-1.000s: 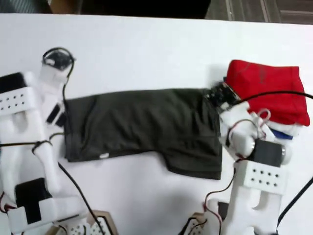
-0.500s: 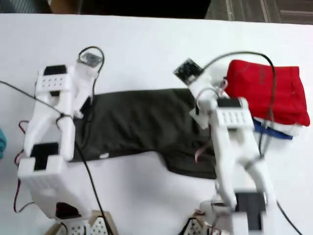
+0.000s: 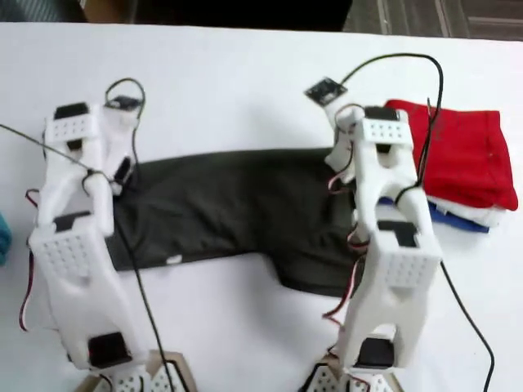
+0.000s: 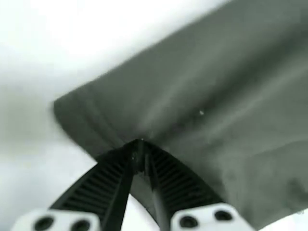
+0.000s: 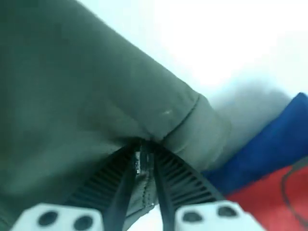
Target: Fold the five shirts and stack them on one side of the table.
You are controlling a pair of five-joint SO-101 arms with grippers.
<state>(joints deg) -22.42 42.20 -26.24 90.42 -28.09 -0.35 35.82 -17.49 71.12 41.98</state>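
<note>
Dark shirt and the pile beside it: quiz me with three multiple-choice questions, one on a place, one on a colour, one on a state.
1. Where is the folded pile compared with the dark shirt?
A. on top of it
B. to its right on the table
C. to its left

2. What colour is the pile's top shirt?
A. blue
B. white
C. red

3. What is the left tool doing?
A. open above the table
B. shut on the dark shirt
C. shut on the top shirt

Answers: 1 B, it sits right of the shirt. 2 C, the red shirt lies uppermost. 3 B, its jaws pinch dark fabric.
</note>
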